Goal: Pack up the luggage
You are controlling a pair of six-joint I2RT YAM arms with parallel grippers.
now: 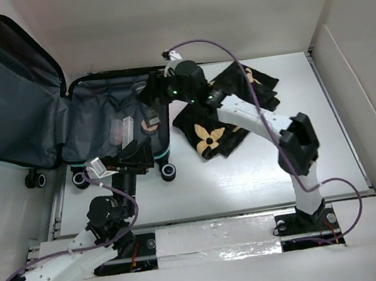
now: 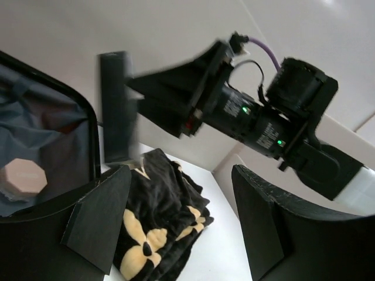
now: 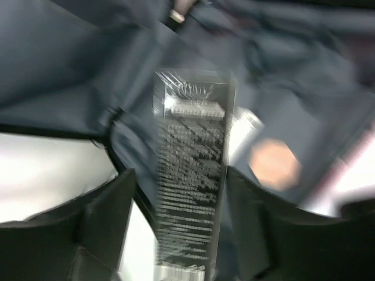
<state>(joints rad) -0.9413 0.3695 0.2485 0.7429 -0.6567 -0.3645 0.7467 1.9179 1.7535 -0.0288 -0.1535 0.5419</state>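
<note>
The luggage (image 1: 86, 116) lies open at the back left, grey lining up and its pink-teal lid (image 1: 13, 101) raised. My right gripper (image 1: 148, 94) hovers over its lining (image 3: 70, 64). A dark printed box (image 3: 190, 175) stands blurred between its fingers, and a gap shows beside the left finger (image 3: 105, 216), so the jaws are open. The same box (image 2: 117, 105) hangs at that gripper's tips in the left wrist view. My left gripper (image 1: 134, 153) is at the luggage's front edge. In its own view the left gripper (image 2: 181, 193) is open and holds nothing.
A black cloth with gold flowers (image 1: 208, 136) lies on the white table right of the luggage, and the cloth (image 2: 158, 205) shows beyond my left fingers. A peach round jar (image 1: 150, 123) and a clear item (image 1: 121, 130) rest inside. White walls close the back and right.
</note>
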